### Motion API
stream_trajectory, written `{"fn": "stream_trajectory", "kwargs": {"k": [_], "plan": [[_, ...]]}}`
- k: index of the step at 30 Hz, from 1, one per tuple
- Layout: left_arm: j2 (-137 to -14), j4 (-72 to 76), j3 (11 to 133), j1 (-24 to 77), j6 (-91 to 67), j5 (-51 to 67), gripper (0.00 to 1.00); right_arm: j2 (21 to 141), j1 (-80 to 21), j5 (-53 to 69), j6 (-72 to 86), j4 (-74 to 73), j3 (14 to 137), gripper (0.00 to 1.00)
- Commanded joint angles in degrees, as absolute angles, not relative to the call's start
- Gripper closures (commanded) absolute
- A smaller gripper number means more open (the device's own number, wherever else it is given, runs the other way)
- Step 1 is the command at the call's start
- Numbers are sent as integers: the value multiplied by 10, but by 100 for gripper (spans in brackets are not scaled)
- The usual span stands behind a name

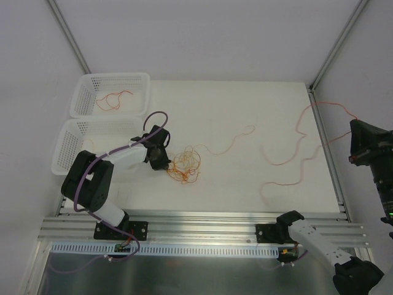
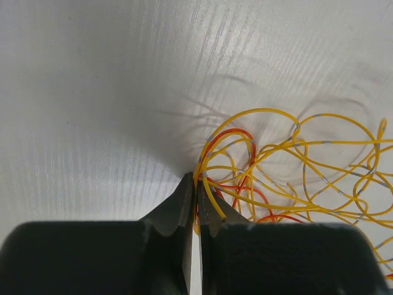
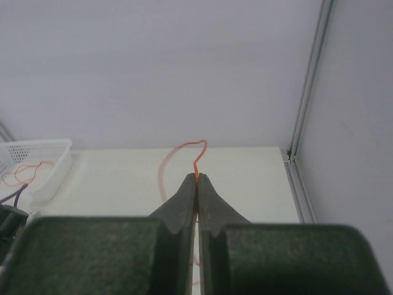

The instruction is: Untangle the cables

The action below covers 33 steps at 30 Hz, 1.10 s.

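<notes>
A tangle of yellow and orange cables (image 1: 184, 165) lies on the white table, left of centre. My left gripper (image 1: 161, 157) is at its left edge, low on the table. In the left wrist view the jaws (image 2: 196, 184) are shut on strands of the tangle (image 2: 288, 172), with a yellow strand pinched between the tips. A long orange cable (image 1: 288, 163) snakes over the right half of the table and rises to my right gripper (image 1: 355, 144), which is held high at the right edge. In the right wrist view that gripper (image 3: 196, 178) is shut on the orange cable (image 3: 198, 150).
Two white baskets stand at the back left. The far one (image 1: 138, 80) holds an orange cable (image 1: 110, 99), and the near one (image 1: 64, 147) shows a thin, faint strand inside. A thin orange strand (image 1: 236, 140) trails from the tangle towards the middle. A metal rail (image 1: 331, 166) borders the table's right side.
</notes>
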<state>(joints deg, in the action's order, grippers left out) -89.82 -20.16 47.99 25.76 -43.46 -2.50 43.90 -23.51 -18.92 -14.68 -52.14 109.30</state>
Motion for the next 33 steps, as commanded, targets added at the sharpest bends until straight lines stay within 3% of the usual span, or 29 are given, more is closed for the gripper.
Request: {"fn": "stream_trajectory", "kwargs": {"k": [1, 7, 10, 13, 14, 17, 18, 21, 23, 33], "plan": [[-892, -220, 460, 250, -425, -79, 100, 445, -240, -247, -158, -479, 1108, 99], [-876, -224, 456, 252, -415, -59, 100, 457, -242, -187, -137, -487, 1097, 99], [-846, -223, 459, 271, -403, -41, 92, 454, -242, -161, -120, -490, 1051, 99], [-798, -224, 464, 315, -387, -39, 72, 451, -243, -121, -96, -486, 984, 99], [-786, -224, 466, 325, -383, -40, 56, 450, -243, -113, -83, -484, 969, 99], [-728, -225, 468, 364, -374, -37, 39, 446, -243, -76, -65, -476, 911, 99], [-697, -224, 467, 370, -369, -37, 27, 445, -243, -61, -58, -473, 900, 99], [-635, -224, 466, 386, -360, -25, 9, 451, -242, -5, -53, -463, 874, 99], [-605, -224, 467, 390, -352, -18, 2, 464, -242, 50, -53, -464, 870, 99], [-537, -210, 547, 462, -189, 38, 1, 502, -243, 266, -55, -441, 888, 100]]}}
